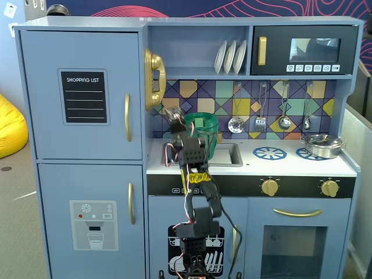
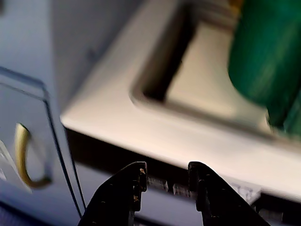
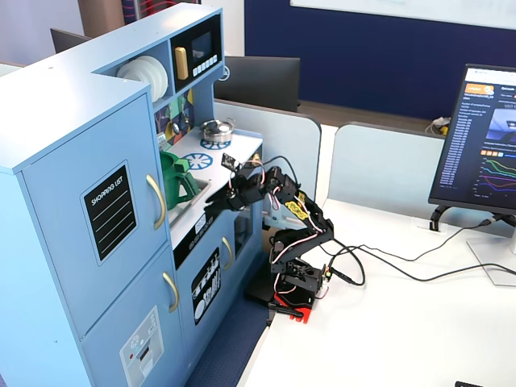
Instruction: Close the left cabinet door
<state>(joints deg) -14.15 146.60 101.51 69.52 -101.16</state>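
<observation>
the large light-blue rectangular door with the black "shopping list" chalkboard and curved gold handle (image 1: 81, 96) sits at the upper left of the toy kitchen in a fixed view, and in both fixed views it looks flush with the cabinet frame, its handle edge lined up with the door below. judged from that, your task looks finished or very nearly so; no gap shows along the hinge or the free edge, though a slight one would be hard to spot from here.

your black two-finger gripper (image 2: 167, 181) is closed, with nothing between the fingertips. it holds nothing because a closing push needs no grasp, only a surface pressed against the panel. in the wrist view it looks down past the white counter edge (image 2: 155, 136) toward the recessed sink (image 2: 211, 89), with a green plastic pitcher (image 2: 268, 56) at the upper right and a gold handle (image 2: 21, 155) at the left. which door that handle belongs to i cannot tell from that view.

in the other fixed view the arm (image 3: 286, 218) is raised with the gripper (image 3: 228, 165) above the counter front, beside the pitcher (image 3: 177, 179) and apart from the chalkboard door (image 3: 101, 218). that pose suits a retreat: it keeps the fingers clear of both gold handles.

if you want certainty, check the door's free edge for a shadow line, and mind the pitcher when you swing the arm.
</observation>
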